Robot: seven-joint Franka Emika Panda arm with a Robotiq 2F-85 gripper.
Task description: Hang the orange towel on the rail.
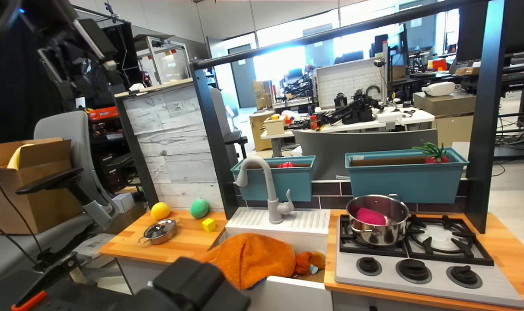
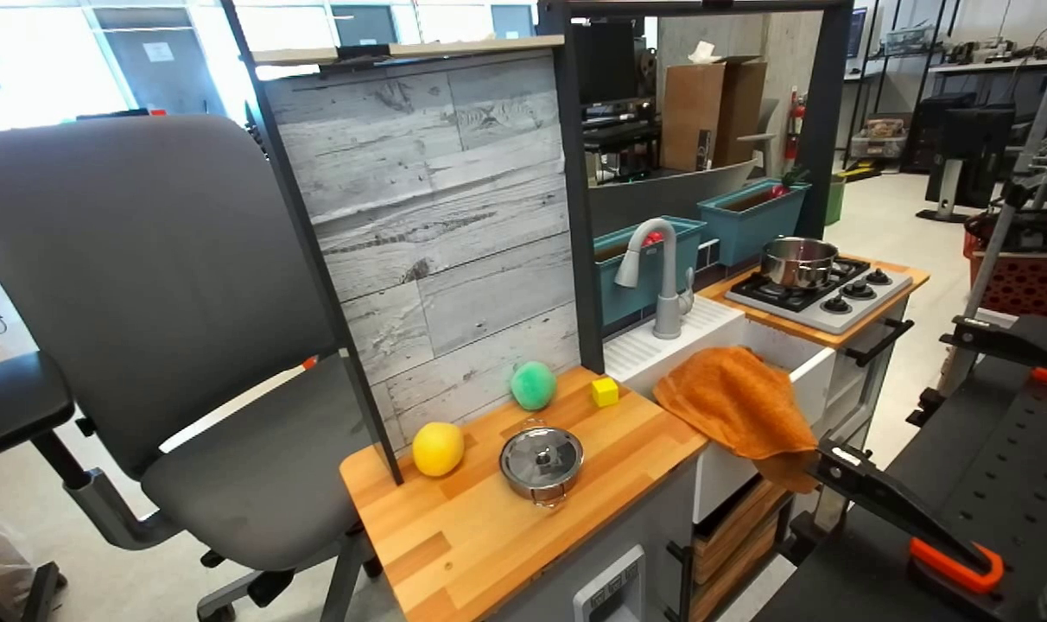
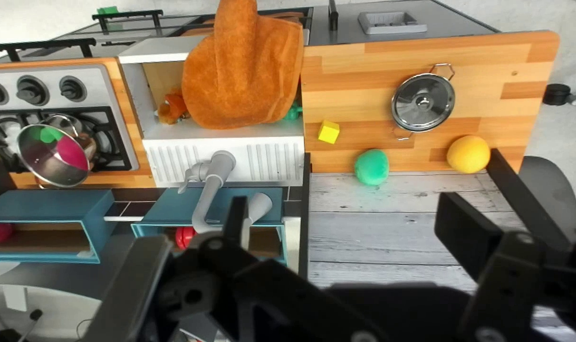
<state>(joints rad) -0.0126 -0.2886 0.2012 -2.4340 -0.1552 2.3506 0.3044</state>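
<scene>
High at left, the tool point(image 3: 342, 204) is spread and holds nothing; a low path across the wooden desk point(image 1: 184, 242) could knock the green ball point(image 1: 199, 208) and yellow cube point(image 1: 209, 224). Right of them, the orange towel point(image 1: 253, 255) lies bunched over the sink point(image 1: 294, 293), hanging down its near wall; a shallow pinch might slip under the cloth's weight. On the far side rises the faucet point(image 1: 270, 185), which could snag a lifted fold. To the towel's right, a small orange-brown object point(image 1: 303, 262) could get caught too. Overhead on the far side runs the rail point(image 1: 331, 33); lopsided draping may slide off. Rightmost, a trailing hem might tip the steel pot point(image 1: 378, 236).
</scene>
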